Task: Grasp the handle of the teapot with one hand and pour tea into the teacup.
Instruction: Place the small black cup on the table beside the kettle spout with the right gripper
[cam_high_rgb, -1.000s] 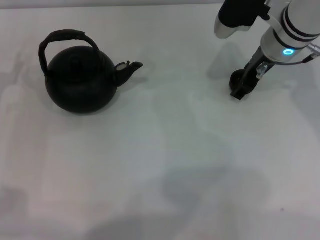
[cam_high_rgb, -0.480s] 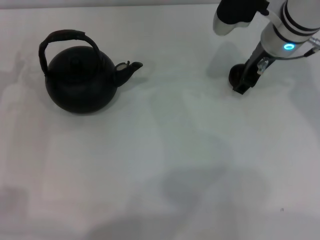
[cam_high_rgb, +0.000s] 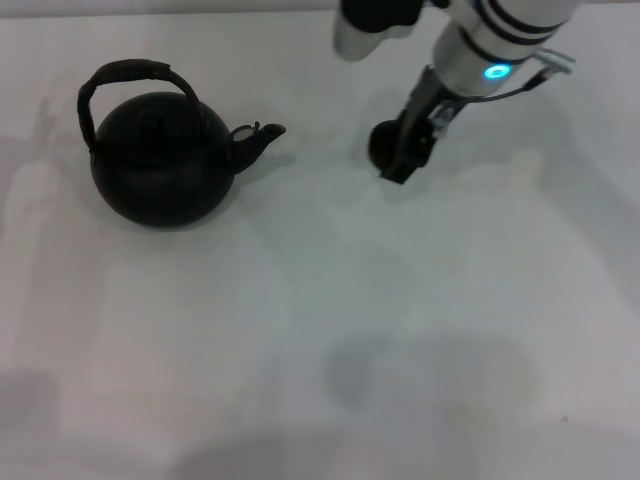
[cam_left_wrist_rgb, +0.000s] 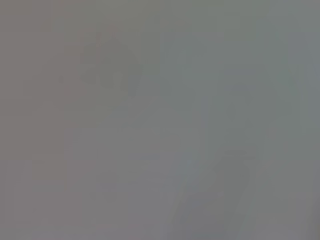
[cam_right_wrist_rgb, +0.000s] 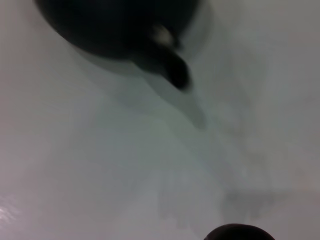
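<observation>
The black teapot (cam_high_rgb: 160, 160) stands at the left of the white table, its spout (cam_high_rgb: 258, 135) pointing right. The arched handle (cam_high_rgb: 130, 80) rises over its lid, with nothing touching it. The small dark teacup (cam_high_rgb: 384, 143) is right of the spout, a short gap away. My right gripper (cam_high_rgb: 398, 165) reaches down from the upper right and is shut on the cup's rim. The right wrist view shows the teapot (cam_right_wrist_rgb: 115, 25) and its spout (cam_right_wrist_rgb: 172, 70) ahead, with the teacup (cam_right_wrist_rgb: 239, 233) at the picture's edge. My left gripper is out of view.
The white table (cam_high_rgb: 320, 330) spreads wide and bare in front of the teapot and cup. The left wrist view holds only a blank grey surface (cam_left_wrist_rgb: 160, 120).
My right gripper has carried the teacup leftward across the table, from the far right to a spot close to the teapot's spout. The teapot has not moved.
</observation>
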